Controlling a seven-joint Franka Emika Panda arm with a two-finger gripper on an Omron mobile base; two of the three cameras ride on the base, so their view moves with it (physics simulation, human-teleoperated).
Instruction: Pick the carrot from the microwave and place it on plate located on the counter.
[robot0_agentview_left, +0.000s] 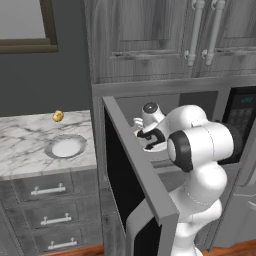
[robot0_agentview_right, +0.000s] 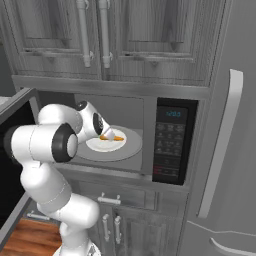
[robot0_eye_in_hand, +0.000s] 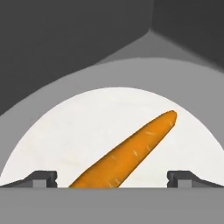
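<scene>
No text, brand or number can be read here. The microwave (robot0_agentview_right: 125, 145) carries a dark control panel (robot0_agentview_right: 170, 145) along its right edge, with a small lit display (robot0_agentview_right: 173, 114) near the panel's top (a few pale digits glow there, too blurred to make out) and rows of faint button markings below it, also illegible. In the left base view the same display (robot0_agentview_left: 247, 100) is only a bluish smear.

White arm bent forward, gripper (robot0_eye_in_hand: 112, 178) tilted downward, jaws wide apart, fingertips (robot0_eye_in_hand: 43, 177) low.
</scene>
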